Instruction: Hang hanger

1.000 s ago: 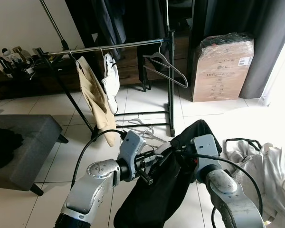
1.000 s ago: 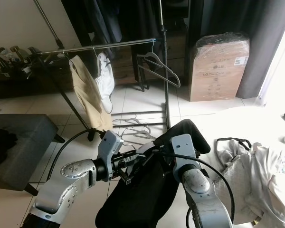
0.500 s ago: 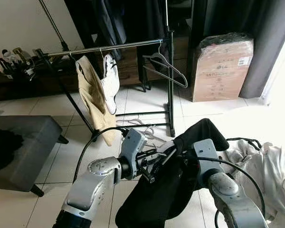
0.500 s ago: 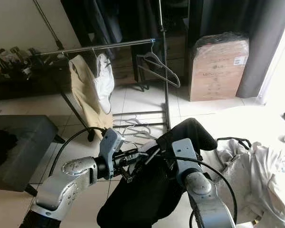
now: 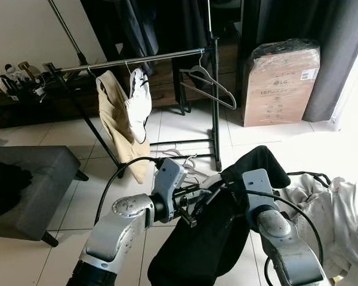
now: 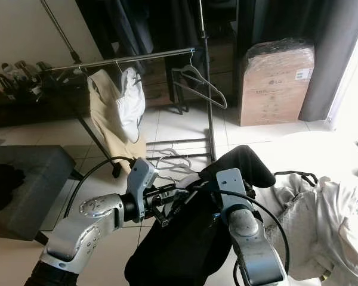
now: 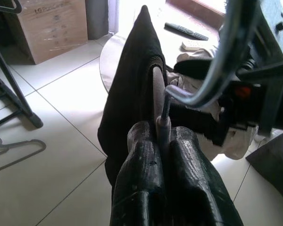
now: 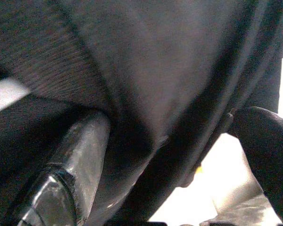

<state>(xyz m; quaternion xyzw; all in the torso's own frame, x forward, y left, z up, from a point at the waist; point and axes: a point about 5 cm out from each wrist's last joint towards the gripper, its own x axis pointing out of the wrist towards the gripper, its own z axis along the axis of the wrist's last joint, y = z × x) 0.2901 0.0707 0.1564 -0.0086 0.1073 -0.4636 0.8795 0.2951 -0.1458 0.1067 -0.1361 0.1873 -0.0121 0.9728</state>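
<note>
**Black garment on its hanger held low, short of the rail**

The left gripper [image 7: 162,141] has its two black fingers [image 7: 141,165] pressed together on the metal neck of the hanger [image 7: 166,106], whose hook curves up beside the right arm's casing. A black garment [image 5: 197,244] drapes from that hanger and hangs between both arms down toward the white tile floor [image 5: 185,125]. The right gripper [image 8: 170,141] is buried in the dark cloth, its fingers apart with a fold of fabric lying between them.

Ahead stands the clothes rail [image 5: 137,58], well apart from the held hanger. A beige garment [image 5: 120,122] and a white garment [image 5: 140,101] hang toward its left half; an empty hanger [image 5: 206,83] hangs at the right end by the upright post. Bare rail lies between the white garment and that empty hanger. A grey bench [image 5: 30,185] sits to the left, a cardboard box [image 5: 279,83] to the right rear, and pale laundry [image 5: 340,208] lies on a round white table at right.

Compared with a second ago, the garment's top fold sits slightly higher and farther right, and the rail appears no closer.
</note>
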